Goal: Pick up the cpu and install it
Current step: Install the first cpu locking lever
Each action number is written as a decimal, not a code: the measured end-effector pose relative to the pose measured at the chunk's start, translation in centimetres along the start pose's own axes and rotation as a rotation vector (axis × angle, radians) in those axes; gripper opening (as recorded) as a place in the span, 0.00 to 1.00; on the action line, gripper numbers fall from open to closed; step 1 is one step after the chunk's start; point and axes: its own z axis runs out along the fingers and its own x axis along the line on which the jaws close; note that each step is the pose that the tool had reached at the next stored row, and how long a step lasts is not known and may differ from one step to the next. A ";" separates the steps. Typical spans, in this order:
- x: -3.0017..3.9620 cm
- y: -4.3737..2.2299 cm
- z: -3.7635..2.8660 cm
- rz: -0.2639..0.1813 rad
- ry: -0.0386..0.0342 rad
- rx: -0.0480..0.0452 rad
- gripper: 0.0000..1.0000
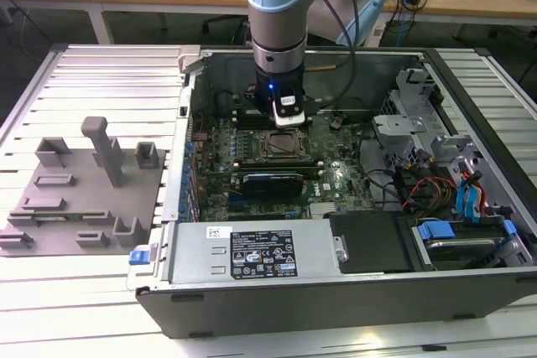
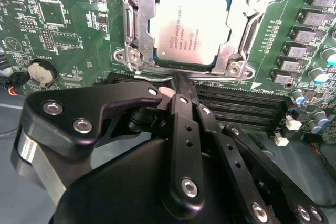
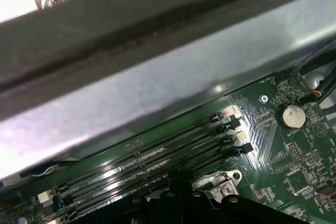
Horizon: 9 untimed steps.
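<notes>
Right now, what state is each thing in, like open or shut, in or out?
cpu: lying flat in the socket, nothing gripping it.
gripper: beside the socket, apart from the cpu.
computer case: open, insides showing.
memory slots: empty.
coin battery: sitting in its holder.

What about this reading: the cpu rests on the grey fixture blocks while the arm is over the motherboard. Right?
No. The second wrist view shows the cpu in the metal-framed socket; the arm is over the motherboard.
</notes>
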 end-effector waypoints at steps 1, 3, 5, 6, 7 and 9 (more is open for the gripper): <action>-0.02 -0.05 0.05 0.000 -0.0003 -0.0001 0.11; -0.06 -0.13 0.09 0.000 -0.0003 -0.0001 0.11; -0.10 -0.22 0.10 0.000 -0.0006 0.0005 0.11; -0.12 -0.26 0.10 0.000 -0.0008 0.0010 0.11; -0.12 -0.28 0.09 0.000 -0.0010 0.0013 0.11; -0.13 -0.29 0.07 0.000 -0.0011 0.0020 0.11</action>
